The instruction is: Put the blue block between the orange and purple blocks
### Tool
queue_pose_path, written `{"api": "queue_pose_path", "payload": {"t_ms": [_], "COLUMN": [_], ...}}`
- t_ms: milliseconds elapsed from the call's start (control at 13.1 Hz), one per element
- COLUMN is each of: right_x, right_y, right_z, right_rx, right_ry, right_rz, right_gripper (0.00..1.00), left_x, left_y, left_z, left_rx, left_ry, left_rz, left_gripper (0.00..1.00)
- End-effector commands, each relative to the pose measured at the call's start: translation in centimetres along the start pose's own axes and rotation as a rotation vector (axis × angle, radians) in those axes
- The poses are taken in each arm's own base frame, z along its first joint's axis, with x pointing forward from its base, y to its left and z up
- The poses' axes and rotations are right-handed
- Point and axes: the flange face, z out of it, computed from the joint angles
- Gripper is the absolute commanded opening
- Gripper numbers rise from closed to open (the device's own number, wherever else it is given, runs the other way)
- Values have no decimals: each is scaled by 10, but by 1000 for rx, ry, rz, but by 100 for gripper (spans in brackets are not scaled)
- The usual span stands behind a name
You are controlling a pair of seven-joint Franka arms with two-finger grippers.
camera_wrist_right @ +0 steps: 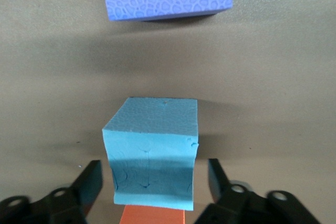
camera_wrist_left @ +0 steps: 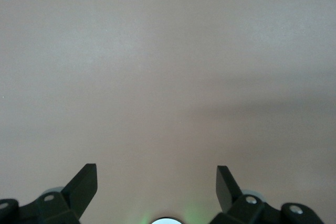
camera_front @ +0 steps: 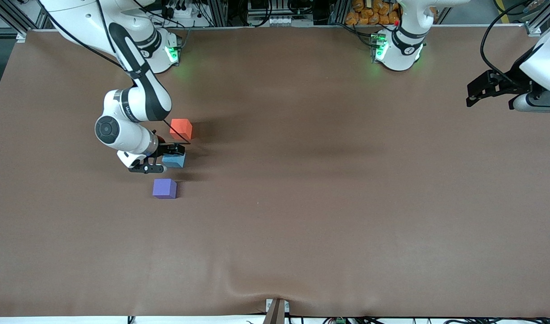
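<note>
We see three blocks in a row on the brown bench (camera_front: 301, 202), toward the right arm's end. Nearest the front cam sits the purple block (camera_front: 164, 188), alone, w/ a gap to the next. Then the blue block (camera_front: 174, 159), resting on the bench between purple and the orange block (camera_front: 181, 128), which lies farthest back and close to blue. The right gripper (camera_front: 167, 157) is down at the blue block: in the right wrist view its jaws stand spread either side of the blue block (camera_wrist_right: 152, 150), a sliver of gap each side, not pinching. The left gripper (camera_front: 475, 94) waits over bare bench at the left arm's end, jaws spread wide, nothing btw them.
</note>
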Motion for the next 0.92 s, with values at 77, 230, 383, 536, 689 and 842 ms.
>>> {"api": "queue_pose_path", "payload": {"t_ms": [77,230,383,536,689,842], "right_x": [15,26,43,57,62,57], "right_y": [-13,-30,-46,-46,-33,-20], "right_z": [-58,-122,-199,-282,-337,-374], "right_rx": [49,69,74,59,-51,-43], "right_ry": [-99,-132,-98,27,37,49], "right_rz": [-34,-73,-116,-151,-164,-150], "right_gripper": [100,100,100,100,100,100], "left_x": [1,1,1,1,1,1], "left_y": [-5,-6,-6,-6,-6,-6], "left_z": [-3,-2,-2,-3,-3,-2], "left_rx": [-6,-6,-9,-9,-8,-8], "left_ry": [-12,-12,-12,-10,-10,-12], "left_rz": [4,2,2,2,2,2], "left_gripper": [100,100,100,100,100,100]}}
